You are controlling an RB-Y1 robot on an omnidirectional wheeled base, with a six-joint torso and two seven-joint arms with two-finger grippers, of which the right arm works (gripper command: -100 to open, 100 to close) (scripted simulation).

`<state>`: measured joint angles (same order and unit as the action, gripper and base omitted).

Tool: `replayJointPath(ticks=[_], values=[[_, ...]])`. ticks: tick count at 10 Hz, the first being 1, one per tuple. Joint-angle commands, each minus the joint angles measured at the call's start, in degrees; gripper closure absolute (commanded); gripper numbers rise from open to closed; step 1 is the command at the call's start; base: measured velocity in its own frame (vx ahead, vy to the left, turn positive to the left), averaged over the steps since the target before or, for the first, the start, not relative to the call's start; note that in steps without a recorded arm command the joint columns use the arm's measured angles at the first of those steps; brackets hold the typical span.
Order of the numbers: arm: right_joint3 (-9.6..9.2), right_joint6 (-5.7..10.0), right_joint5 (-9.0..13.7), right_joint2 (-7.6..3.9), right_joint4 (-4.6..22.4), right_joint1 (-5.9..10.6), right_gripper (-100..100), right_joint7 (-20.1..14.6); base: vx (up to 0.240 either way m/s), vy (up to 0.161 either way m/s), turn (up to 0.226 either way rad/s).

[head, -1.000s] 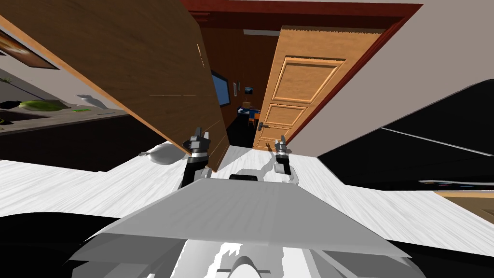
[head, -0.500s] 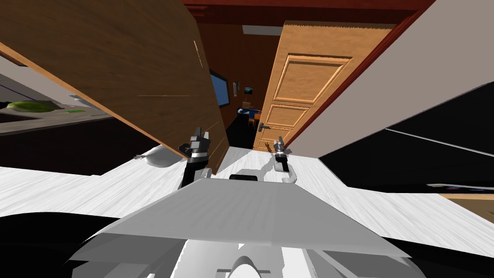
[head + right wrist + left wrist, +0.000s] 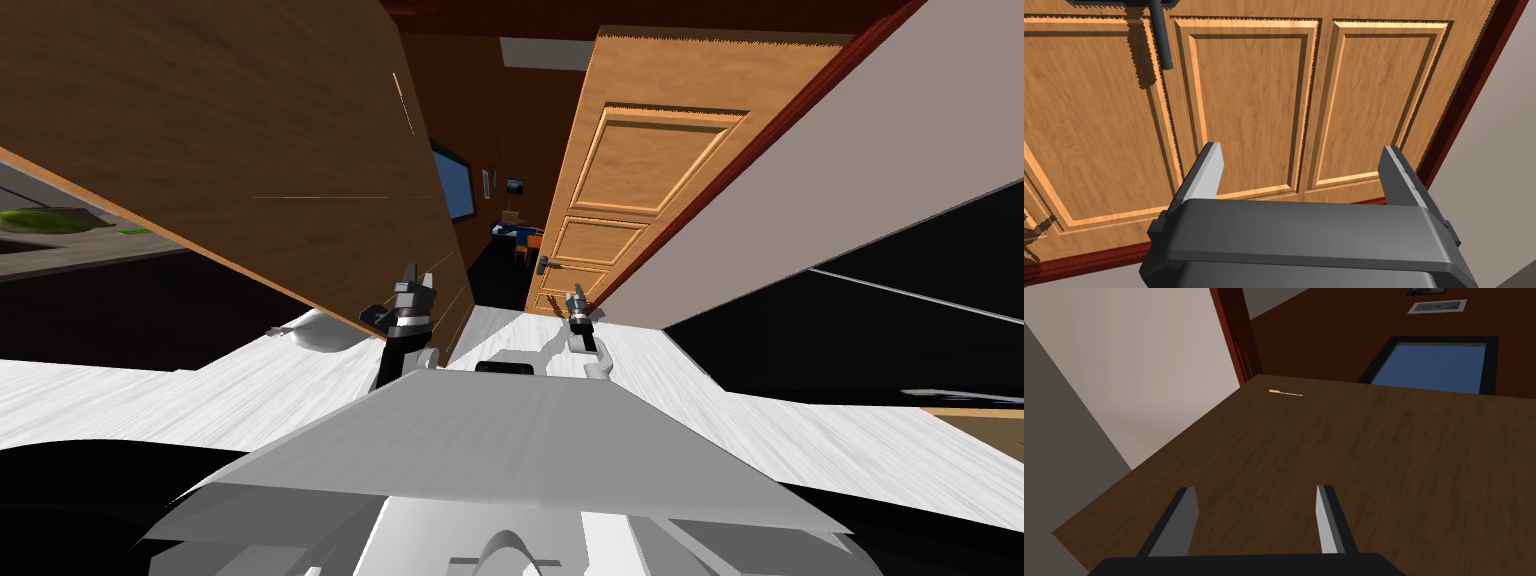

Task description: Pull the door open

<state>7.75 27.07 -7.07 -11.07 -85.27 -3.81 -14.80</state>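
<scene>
My right gripper (image 3: 1302, 152) faces the panelled door (image 3: 1249, 100) just ahead, fingers (image 3: 1206, 170) spread and empty; the dark handle (image 3: 1160, 40) sits off to one side of them. I judge I should slide across, centre it between the fingers, then clamp before pulling. My left gripper (image 3: 1255, 489), fingers parted too, hovers by a brown wooden panel (image 3: 1349, 453).

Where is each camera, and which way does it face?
Head: on the head, steeply down and forward at the panelled door; left gripper, right gripper show.
Left wrist: on that hand, facing a dark brown panel; open fingers show.
Right wrist: on that hand, facing the door; open fingers show.
Head and right wrist share the door handle.
</scene>
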Motion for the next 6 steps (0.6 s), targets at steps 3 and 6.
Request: replayJointPath(ticks=[3, 6], values=[[0.57, 0.72, -1.22, -1.29, 5.83, 2.9, -100, -2.06, 0.073, 0.017, -0.008], [1.05, 1.16, -2.38, -2.4, 11.1, 5.48, -100, -3.96, 0.098, 0.02, -0.007]])
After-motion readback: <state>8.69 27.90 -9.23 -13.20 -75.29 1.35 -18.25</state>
